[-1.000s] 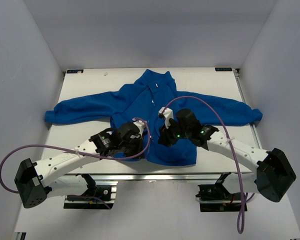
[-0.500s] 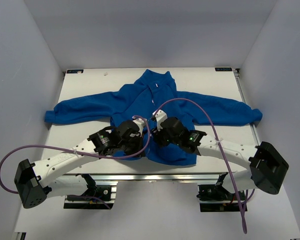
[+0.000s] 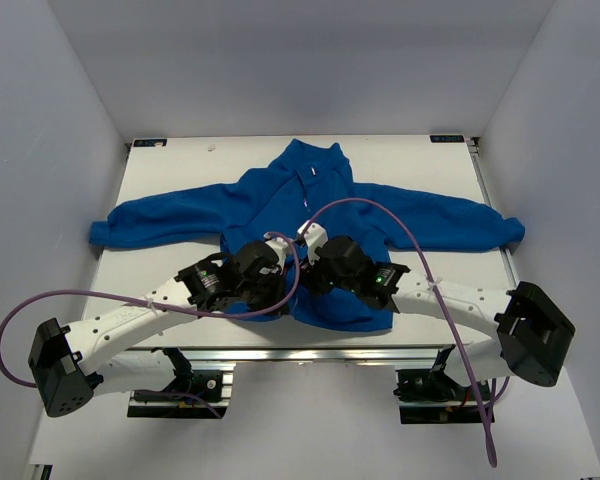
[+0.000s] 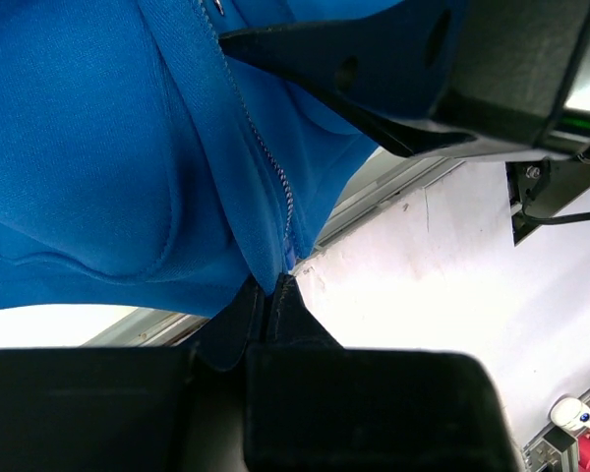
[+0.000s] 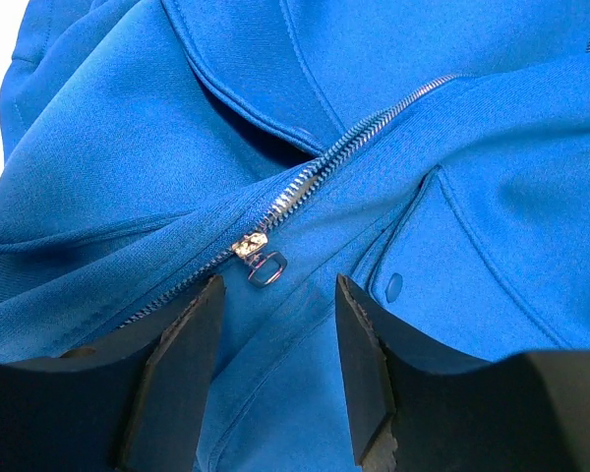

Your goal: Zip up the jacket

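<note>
The jacket (image 3: 280, 195) lies flat on the white table (image 3: 180, 165), collar at the far end and hem at the near edge, where both claws sit side by side on its lower front.

The left claw (image 4: 272, 285) is pinched closed on the bottom hem, right at the foot of the zipper (image 4: 265, 157). From its fingertips the zipper runs straight away. Just to one side of this claw the metal rail (image 4: 383, 187) of the table edge shows under the hanging cloth, and the right claw's dark fingers (image 4: 354, 69) crowd in above.

The right claw (image 5: 272, 329) stands open, its two fingers set apart on the cloth. The zipper pull (image 5: 259, 258) lies just past the fingertips, in line with the gap and touching neither finger. Beyond the pull, a fold of blue cloth (image 5: 246, 93) laps over one side of the zipper's teeth. A small snap (image 5: 393, 287) sits near the right-hand finger.

Count: one jacket, one zipper pull, two claws. One sleeve (image 3: 150, 222) stretches out to the left of the left claw, the other sleeve (image 3: 460, 222) to the right of the right claw. Two purple cables: the left cable (image 3: 100, 295) curls up beside the left claw, and the right cable (image 3: 380, 205) arches over the jacket behind the right claw.
</note>
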